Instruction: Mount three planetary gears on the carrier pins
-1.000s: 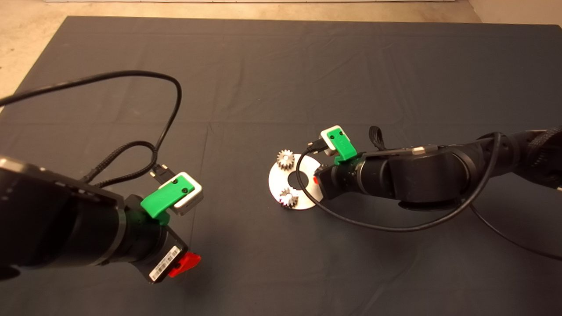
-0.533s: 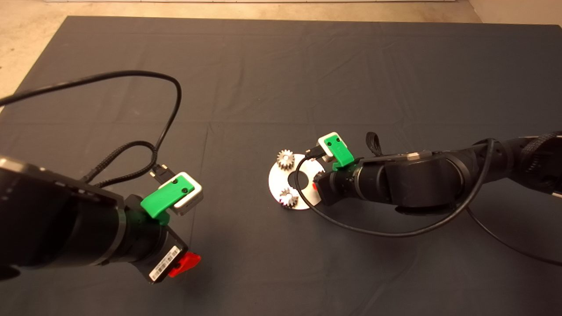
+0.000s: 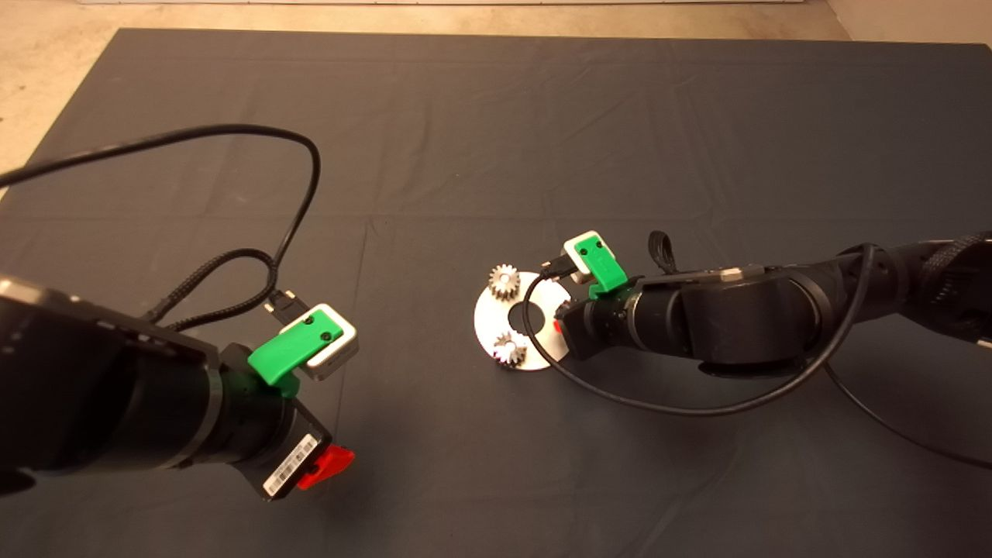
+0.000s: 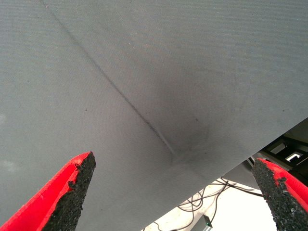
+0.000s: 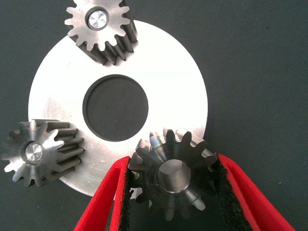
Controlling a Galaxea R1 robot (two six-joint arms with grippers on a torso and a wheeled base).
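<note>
Now, what we see, line by line:

Right gripper (image 5: pixel 171 192): we see its red fingers (image 5: pixel 103 202) pinching the third gear (image 5: pixel 173 175) by the teeth, over the near rim of the disc (image 5: pixel 159 72). In the head view the right gripper (image 3: pixel 559 329) hides most of this gear.

Third gear: its centre shows an open hole with a smooth metal wall; we cannot tell whether it is seated fully on its pin.

Other gears: two sit on the disc, one (image 5: pixel 101 29) at the far rim and one (image 5: pixel 41 151) at the side rim, each with a shiny pin end (image 5: pixel 97 19) in its centre hole. The head view shows them as one gear (image 3: pixel 504 280) and another (image 3: pixel 509 349) on the side of the disc (image 3: pixel 492 318) away from the right arm.

Left gripper (image 3: pixel 325 465): we find it high over the mat (image 3: pixel 465 116), well apart from the disc. Its wrist view shows the two fingers (image 4: pixel 72 192) spread wide, with nothing between them but bare mat (image 4: pixel 144 72).

Only in the left wrist view: the mat edge, with cables (image 4: pixel 207 202) on pale floor beyond.

Edges and room: the disc lies near the middle of the mat, open cloth all round; a black cable (image 3: pixel 294 201) loops above the left arm.
</note>
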